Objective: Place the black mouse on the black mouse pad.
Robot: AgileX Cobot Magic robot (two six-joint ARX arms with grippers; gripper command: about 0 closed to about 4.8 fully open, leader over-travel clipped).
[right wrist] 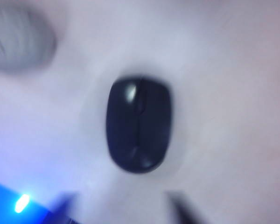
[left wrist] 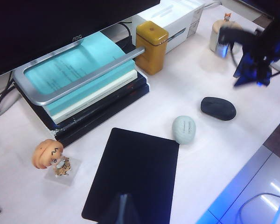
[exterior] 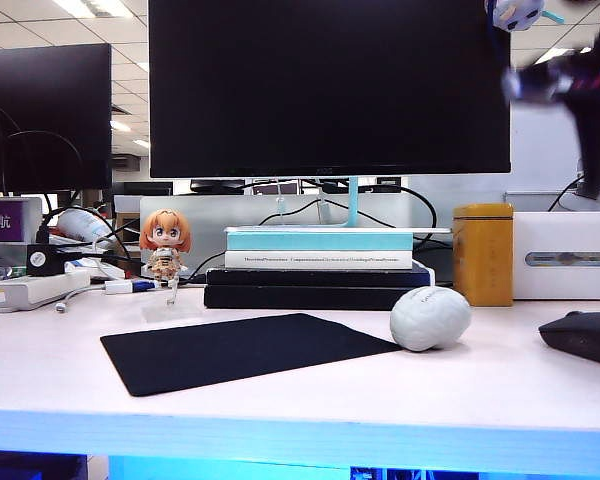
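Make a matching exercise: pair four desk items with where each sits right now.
Things:
1. black mouse
2. brain-shaped ball
3. figurine
4. yellow tin

Places:
A. at the black mouse pad's corner
B. bare table, beyond the ball from the pad
C. between the book stack and the white box
D. by the end of the book stack, away from the tin

Pairs: 1-B, 2-A, 3-D, 4-C

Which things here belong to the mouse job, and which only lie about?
Job: black mouse, black mouse pad, right hand above the mouse.
Lying about: brain-shaped ball, book stack, figurine, yellow tin, white box.
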